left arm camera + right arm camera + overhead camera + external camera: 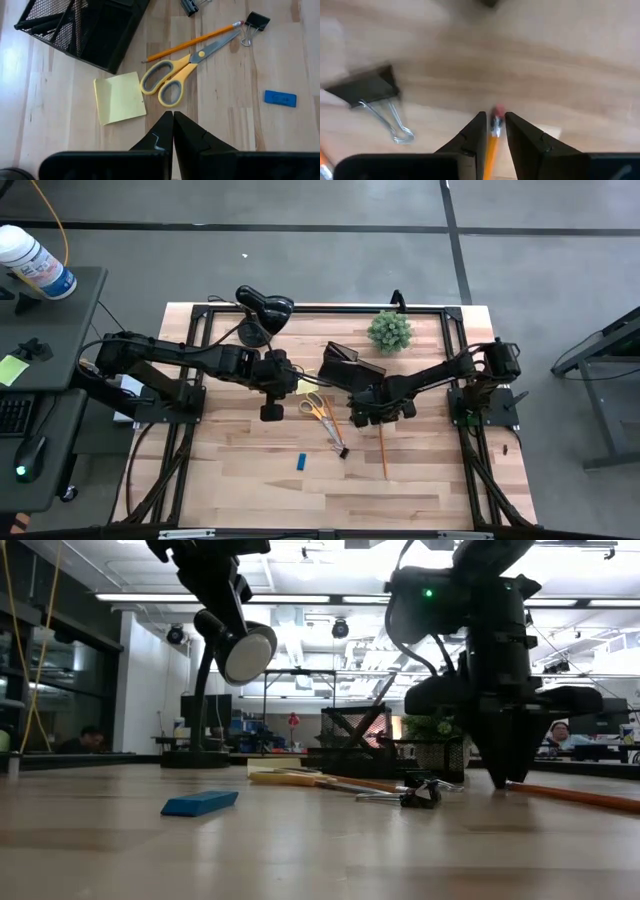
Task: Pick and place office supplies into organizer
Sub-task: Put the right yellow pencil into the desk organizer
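An orange pencil [384, 455] lies on the table, its eraser end [497, 111] between the fingers of my right gripper [380, 420], which points down with its tips at the table and a narrow gap open. My left gripper [173, 120] hangs shut above the table, near the yellow sticky-note pad [120, 97] and the orange-handled scissors [175, 75]. A second pencil [195, 40], a black clip [370, 90] and a blue block [300, 462] lie flat. The black mesh organizer [350, 365] stands behind them. My right gripper has one finger [475, 135] on each side of the pencil's eraser end, coming from above and lying across the pencil. The pencil lies flat on the table. Whether the fingers touch it, I cannot tell.
A small green plant [389, 330] and a black desk lamp [262, 310] stand at the far edge. Black frame rails [190, 380] run along both sides of the table. Bare wood lies toward the near edge.
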Tool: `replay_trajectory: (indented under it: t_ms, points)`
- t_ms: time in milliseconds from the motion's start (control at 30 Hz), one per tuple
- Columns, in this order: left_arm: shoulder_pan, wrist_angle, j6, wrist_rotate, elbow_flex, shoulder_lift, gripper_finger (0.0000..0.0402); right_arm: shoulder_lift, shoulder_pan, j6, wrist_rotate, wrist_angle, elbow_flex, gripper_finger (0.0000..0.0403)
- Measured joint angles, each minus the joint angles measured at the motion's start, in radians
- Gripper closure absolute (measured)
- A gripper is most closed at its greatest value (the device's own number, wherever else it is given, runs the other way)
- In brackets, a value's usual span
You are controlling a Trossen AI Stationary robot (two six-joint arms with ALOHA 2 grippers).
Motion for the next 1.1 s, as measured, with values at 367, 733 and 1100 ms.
replay_trajectory:
  t_ms: [367, 733, 1100]
  points:
    - [0.0, 0.009, 0.0, -0.008, 0.0, 0.0, 0.0399, 0.0, 0.012, -0.004, 0.0, 0.013, -0.002, 0.0378]
    - [0.0, 0.009, 0.0, -0.007, 0.0, 0.0, 0.0399, 0.001, -0.001, -0.058, 0.003, 0.028, -0.004, 0.038]
    - [0.0, 0.009, 0.0, -0.007, 0.0, 0.0, 0.0399, -0.027, -0.001, -0.097, 0.037, 0.032, -0.006, 0.0395]
